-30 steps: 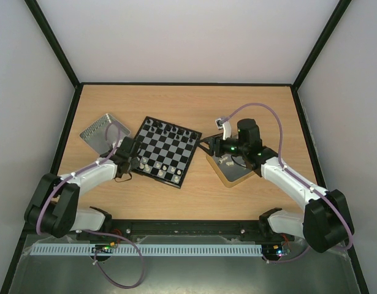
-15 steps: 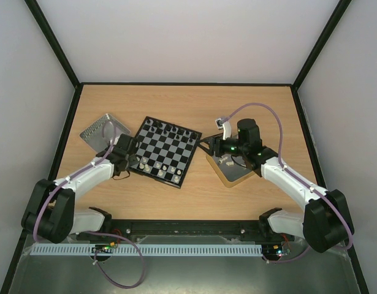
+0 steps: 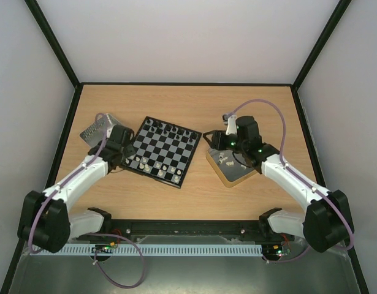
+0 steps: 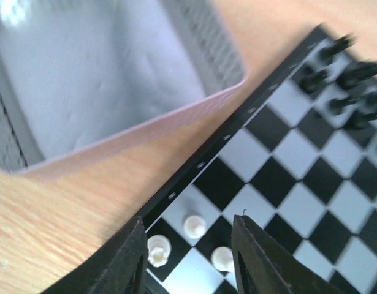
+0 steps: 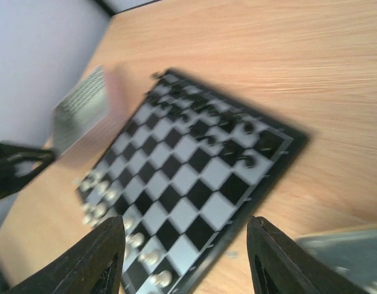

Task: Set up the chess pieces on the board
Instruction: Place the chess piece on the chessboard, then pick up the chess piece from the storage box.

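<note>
The board (image 3: 164,150) lies in the middle of the table. Black pieces (image 3: 168,128) stand along its far rows and white pieces (image 3: 154,166) along its near rows. My left gripper (image 3: 127,153) is open and empty over the board's left edge. In the left wrist view it (image 4: 187,240) hangs above three white pieces (image 4: 194,225) at the board's corner (image 4: 274,177). My right gripper (image 3: 213,140) is open and empty by the board's right corner. In the right wrist view it (image 5: 185,223) faces the board (image 5: 194,168). Loose white pieces (image 3: 225,161) lie in the right-hand tray.
A silver metal tray (image 3: 97,128) stands left of the board, close behind my left gripper; it looks empty in the left wrist view (image 4: 108,79). A second tray on a wooden block (image 3: 232,171) sits right of the board, under my right arm.
My left gripper has moved back and left along the board's left edge, toward the silver tray. My right gripper has moved only slightly back and right, by the board's right corner.
</note>
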### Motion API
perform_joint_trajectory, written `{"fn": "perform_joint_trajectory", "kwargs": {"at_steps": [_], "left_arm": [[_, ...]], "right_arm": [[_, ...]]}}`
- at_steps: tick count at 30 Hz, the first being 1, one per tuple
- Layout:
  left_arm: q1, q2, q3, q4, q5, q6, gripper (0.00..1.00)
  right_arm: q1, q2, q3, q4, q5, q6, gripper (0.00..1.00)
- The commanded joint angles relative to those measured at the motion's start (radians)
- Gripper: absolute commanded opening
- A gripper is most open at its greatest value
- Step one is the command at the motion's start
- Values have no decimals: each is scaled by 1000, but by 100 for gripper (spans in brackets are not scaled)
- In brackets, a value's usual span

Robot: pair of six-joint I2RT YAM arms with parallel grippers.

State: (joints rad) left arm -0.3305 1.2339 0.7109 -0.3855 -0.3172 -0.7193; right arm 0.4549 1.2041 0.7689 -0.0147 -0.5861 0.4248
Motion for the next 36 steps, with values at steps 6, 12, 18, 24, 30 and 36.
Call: {"fn": "perform_joint_trajectory", "kwargs": {"at_steps": [6,12,18,24,30,36], "left_arm": [[4,-222,140,33,169,146,49],[4,-317,139,149,326,213,56],[4,-348,100,203,402,228,60],[3,-359,82,226,450,253,61],[4,-366,66,244,467,259,62],[3,-365,63,246,477,262,62]], "right_arm": [[4,80,111,-446,616,225,50],[5,163,82,-482,627,305,43],[5,226,58,-466,664,374,38],[5,256,26,-453,700,431,36],[5,278,-28,-394,665,468,34],[5,312,-50,-321,605,494,32]]}}
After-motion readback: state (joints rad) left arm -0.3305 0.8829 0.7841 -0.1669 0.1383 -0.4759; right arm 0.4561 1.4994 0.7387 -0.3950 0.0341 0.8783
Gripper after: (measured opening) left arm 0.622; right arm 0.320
